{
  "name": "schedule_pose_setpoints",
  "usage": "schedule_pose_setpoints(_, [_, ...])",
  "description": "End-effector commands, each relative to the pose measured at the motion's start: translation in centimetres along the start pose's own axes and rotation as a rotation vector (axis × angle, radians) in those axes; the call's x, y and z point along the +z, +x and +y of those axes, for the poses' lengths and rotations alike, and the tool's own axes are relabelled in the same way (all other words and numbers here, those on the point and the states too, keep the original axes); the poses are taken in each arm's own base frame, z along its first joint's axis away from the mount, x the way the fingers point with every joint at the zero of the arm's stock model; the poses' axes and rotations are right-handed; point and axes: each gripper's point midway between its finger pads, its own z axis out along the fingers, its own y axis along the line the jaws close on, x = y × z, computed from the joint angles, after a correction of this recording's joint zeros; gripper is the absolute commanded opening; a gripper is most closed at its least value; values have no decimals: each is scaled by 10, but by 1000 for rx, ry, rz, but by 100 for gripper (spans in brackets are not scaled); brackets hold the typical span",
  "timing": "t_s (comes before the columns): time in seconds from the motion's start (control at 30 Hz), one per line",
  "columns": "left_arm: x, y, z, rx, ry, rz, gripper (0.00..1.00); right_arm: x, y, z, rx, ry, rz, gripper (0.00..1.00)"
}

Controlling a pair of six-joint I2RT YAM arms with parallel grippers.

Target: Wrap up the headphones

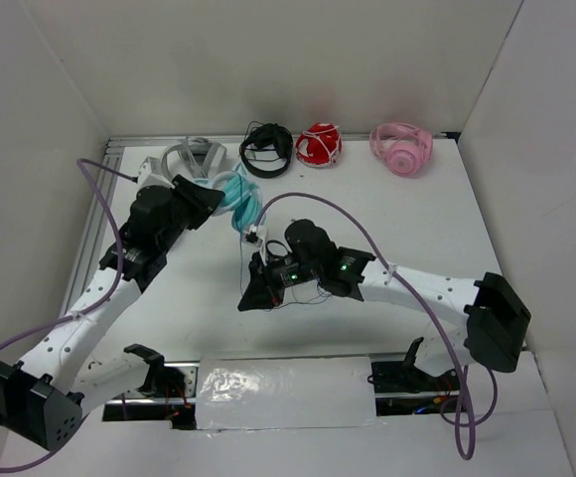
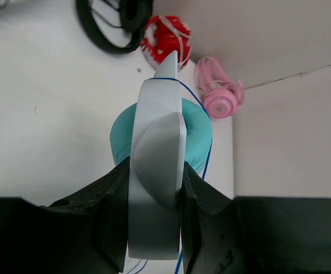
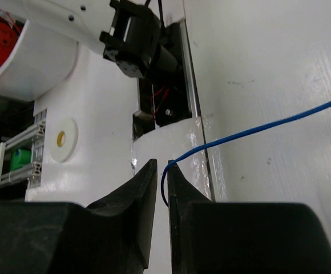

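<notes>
Two grips are seen at once. The headphones (image 1: 238,202) are found at eleven o'clock over the table (image 1: 417,219), their pale headband (image 2: 154,228) clamped between the closed-down fingers of the left gripper (image 2: 155,171). The thin blue cable (image 3: 257,129) is pinched in the nearly closed right gripper (image 3: 161,166) and trails off toward two o'clock. The light, stiff band is judged the safe hold. The limp, slippery cable is best guided gently.

**White booth, white table**

A matte white table (image 1: 417,199) stands enclosed by a plain white back wall (image 1: 298,60), left wall (image 1: 20,119) and right wall (image 1: 551,119). A slotted aluminium rail (image 1: 102,214) edges its left side. Light is even, with soft shadows.
</notes>
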Motion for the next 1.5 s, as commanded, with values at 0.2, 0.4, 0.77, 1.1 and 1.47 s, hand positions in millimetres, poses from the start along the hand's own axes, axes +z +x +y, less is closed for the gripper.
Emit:
schedule_pose_setpoints(0.2, [-61,-73,-115,-21,377,-189,0,16,23,-5,-136,-71,-81,25])
schedule_pose_setpoints(0.4, [-90,-93,-130,-44,425,-250,0,7,51,-21,-133,-18,-126,29])
schedule_pose_setpoints(0.77, [-119,-97,-159,20,552,-238,0,-5,62,-33,-143,45,-223,6])
schedule_pose_setpoints(1.1, [-154,-78,-175,93,718,-165,0,-35,63,-55,-188,222,-314,0])
schedule_pose_setpoints(1.47, [-191,-21,-186,346,930,120,0,-57,42,-115,-135,366,-342,0])
